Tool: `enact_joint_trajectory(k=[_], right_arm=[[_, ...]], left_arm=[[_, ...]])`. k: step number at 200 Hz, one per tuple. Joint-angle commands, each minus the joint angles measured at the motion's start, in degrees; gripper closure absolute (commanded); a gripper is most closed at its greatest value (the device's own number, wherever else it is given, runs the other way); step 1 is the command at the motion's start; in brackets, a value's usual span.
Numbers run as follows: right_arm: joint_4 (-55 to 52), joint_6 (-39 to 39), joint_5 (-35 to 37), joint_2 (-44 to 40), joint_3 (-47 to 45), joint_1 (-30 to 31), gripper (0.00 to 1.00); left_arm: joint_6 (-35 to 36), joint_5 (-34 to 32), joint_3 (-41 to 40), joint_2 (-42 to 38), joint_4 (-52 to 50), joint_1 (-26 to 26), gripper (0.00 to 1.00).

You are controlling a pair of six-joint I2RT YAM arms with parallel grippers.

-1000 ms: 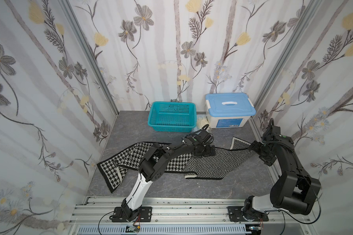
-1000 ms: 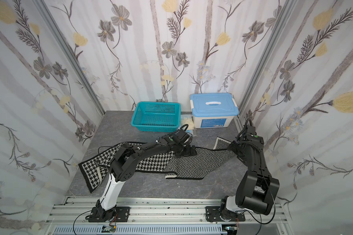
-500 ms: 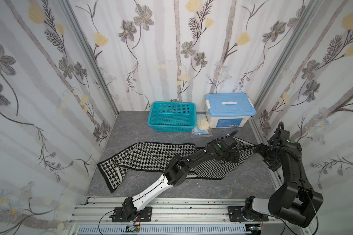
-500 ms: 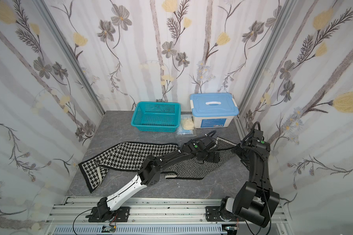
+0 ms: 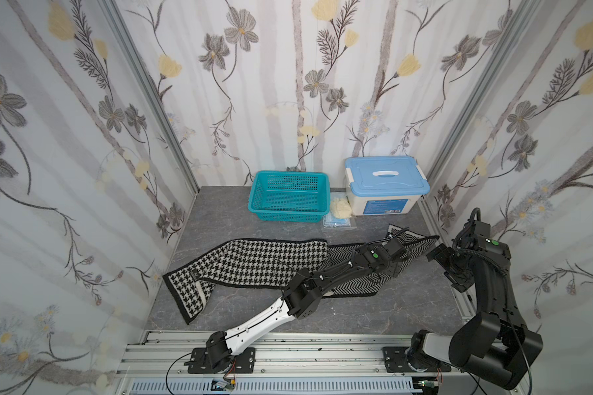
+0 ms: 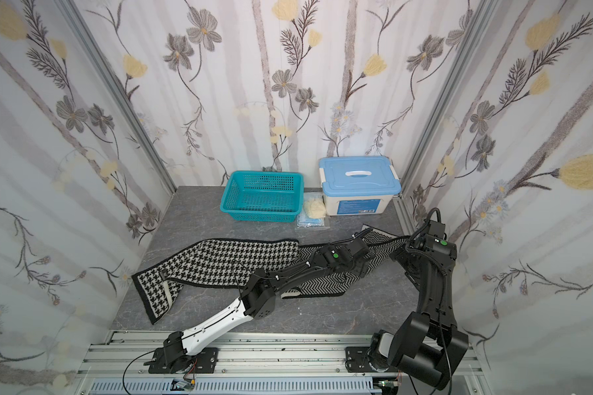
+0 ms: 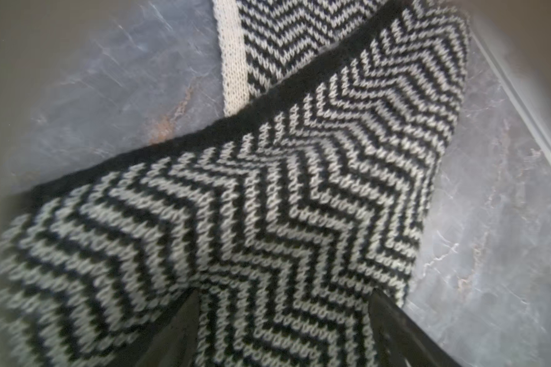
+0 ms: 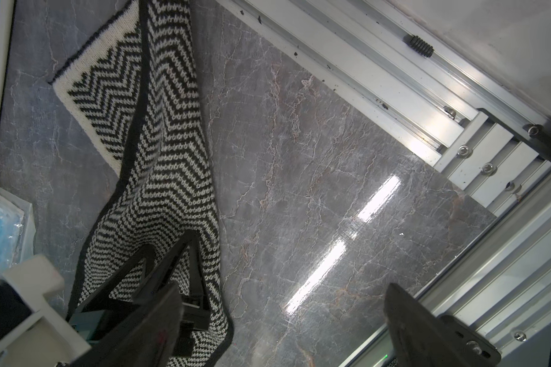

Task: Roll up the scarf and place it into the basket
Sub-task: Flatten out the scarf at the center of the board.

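Note:
The scarf [image 5: 254,263] lies stretched across the table in both top views [image 6: 220,263], houndstooth face up on the left and herringbone face up on the right. Its right end is folded over itself [image 8: 159,133]. My left gripper [image 5: 400,263] is down on that herringbone part and stands open, with a band of the knit between its fingers [image 7: 283,292]. My right gripper [image 5: 447,268] hangs open over bare table beside the scarf's right end, holding nothing [image 8: 280,302]. The teal basket [image 5: 288,216] stands at the back with nothing showing in it.
A white box with a blue lid [image 5: 386,181] stands right of the basket. A pale yellow cloth lump [image 5: 339,207] and a packet of blue masks [image 5: 336,222] lie between them. An aluminium rail [image 8: 363,63] runs along the table's right edge, close to my right arm.
My left arm has reached rightward along the scarf, from its middle to the herringbone end. My right gripper has drawn back toward the right edge of the table.

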Motion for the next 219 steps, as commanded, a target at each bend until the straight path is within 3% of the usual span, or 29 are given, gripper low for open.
enact_joint_trajectory(k=[1, 33, 42, 62, 71, 88, 104, 141, 172, 201, 219], right_arm=[[1.6, 1.3, -0.5, 0.8, 1.3, -0.3, 0.0], [1.0, 1.4, -0.5, 1.3, 3.6, -0.3, 0.01], [0.9, 1.3, -0.3, 1.3, 3.9, -0.3, 0.01], [0.8, 1.1, 0.0, 1.3, 3.8, -0.3, 0.01], [0.7, 1.1, 0.2, 1.2, 3.6, -0.3, 0.01], [1.1, 0.6, 0.2, 1.2, 3.0, -0.3, 0.01], [1.2, 0.1, 0.6, 1.3, 2.7, -0.4, 0.01], [4.7, -3.1, -4.0, 1.6, 2.8, -0.1, 0.01], [10.7, -4.7, -9.2, 0.8, 1.1, 1.7, 0.01], [19.2, -3.4, -17.5, 1.7, -2.5, 7.6, 0.0], [22.7, -1.4, -20.1, 4.6, -2.8, 12.1, 0.0]], left_arm=[[1.3, -2.9, -1.4, 3.9, -16.3, -0.5, 0.11], [4.3, -5.0, -6.4, 3.3, -15.9, -1.8, 0.08], [4.0, -4.8, -6.7, 3.6, -16.1, -2.0, 0.12], [3.6, -4.5, -6.7, 3.8, -16.9, -1.8, 0.42], [3.7, -4.3, -6.8, 3.4, -17.2, -1.5, 0.65], [2.1, -1.5, -9.3, 0.3, -16.3, -0.2, 1.0], [-0.1, 7.4, -19.2, -8.0, -9.6, 2.5, 1.0], [-13.1, 34.6, -54.2, -31.7, 15.3, 15.2, 1.0], [-20.9, 51.7, -72.1, -41.6, 29.6, 24.9, 1.0], [-35.1, 59.4, -85.7, -46.5, 48.1, 31.7, 1.0], [-45.0, 60.3, -91.7, -47.8, 59.8, 34.5, 1.0]])
